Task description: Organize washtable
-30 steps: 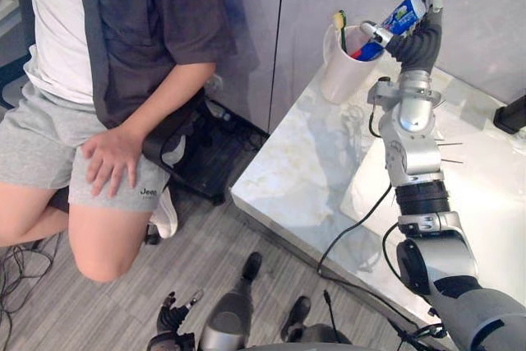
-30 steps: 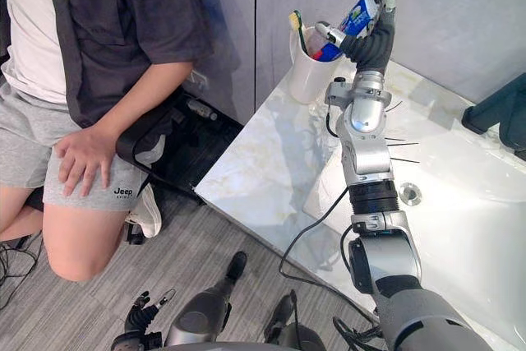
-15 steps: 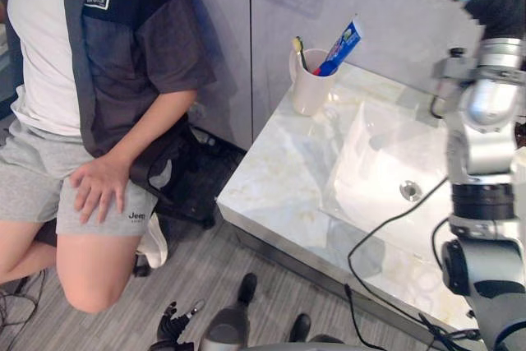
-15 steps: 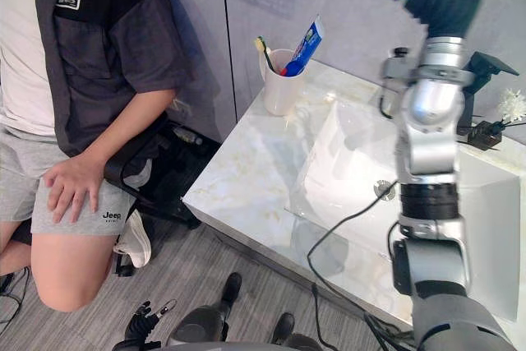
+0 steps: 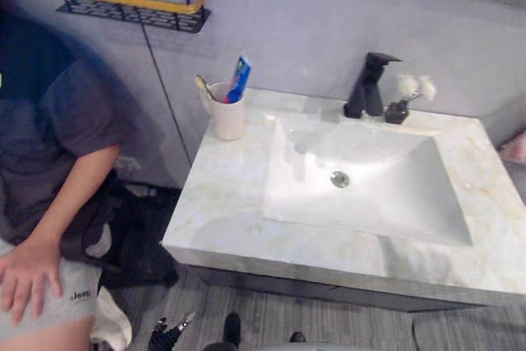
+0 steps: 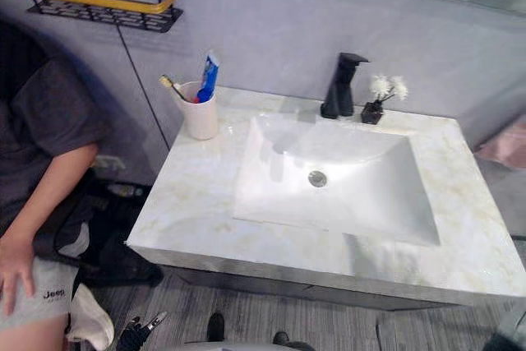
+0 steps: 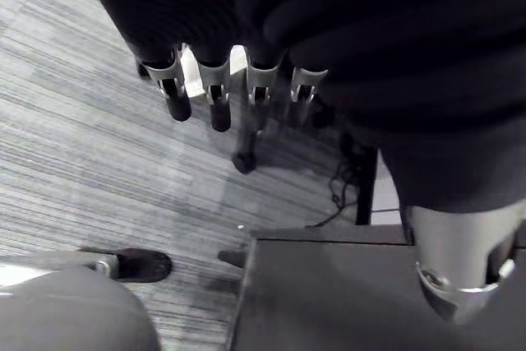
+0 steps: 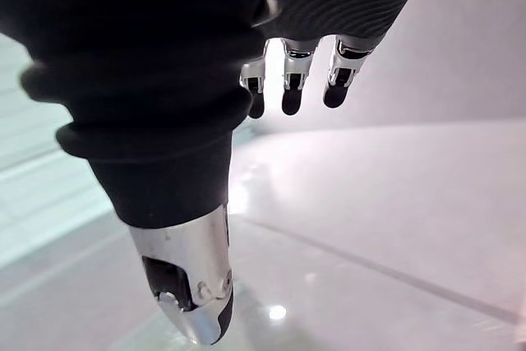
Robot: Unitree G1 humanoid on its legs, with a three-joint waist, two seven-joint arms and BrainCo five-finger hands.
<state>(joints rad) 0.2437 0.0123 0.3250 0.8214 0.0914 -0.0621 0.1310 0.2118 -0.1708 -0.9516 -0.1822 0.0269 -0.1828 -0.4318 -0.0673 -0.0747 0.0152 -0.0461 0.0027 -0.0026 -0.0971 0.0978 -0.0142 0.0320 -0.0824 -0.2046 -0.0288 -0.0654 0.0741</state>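
A white cup [image 5: 228, 111] stands at the back left corner of the marble countertop [image 5: 238, 219]. A blue toothpaste tube [image 5: 239, 80] and a toothbrush [image 5: 203, 85] stand upright in it. My right hand [image 8: 289, 80] is open in the right wrist view, its fingers straight and holding nothing, with a pale smooth surface beyond them. My left hand [image 5: 167, 332] hangs low near the floor in front of the table. In the left wrist view the left hand [image 7: 215, 92] is open, its fingers relaxed over the grey floor.
A white sink basin [image 5: 362, 178] fills the middle of the counter. A black faucet [image 5: 367, 84] and a small vase of white flowers [image 5: 408, 96] stand behind it. A yellow-and-black wall shelf [image 5: 127, 6] hangs at the upper left. A person [image 5: 49, 187] sits left of the table.
My right hand has let go of the toothpaste tube, which now stands in the cup, and the arm has left the eye views. The camera has swung to take in the whole washtable.
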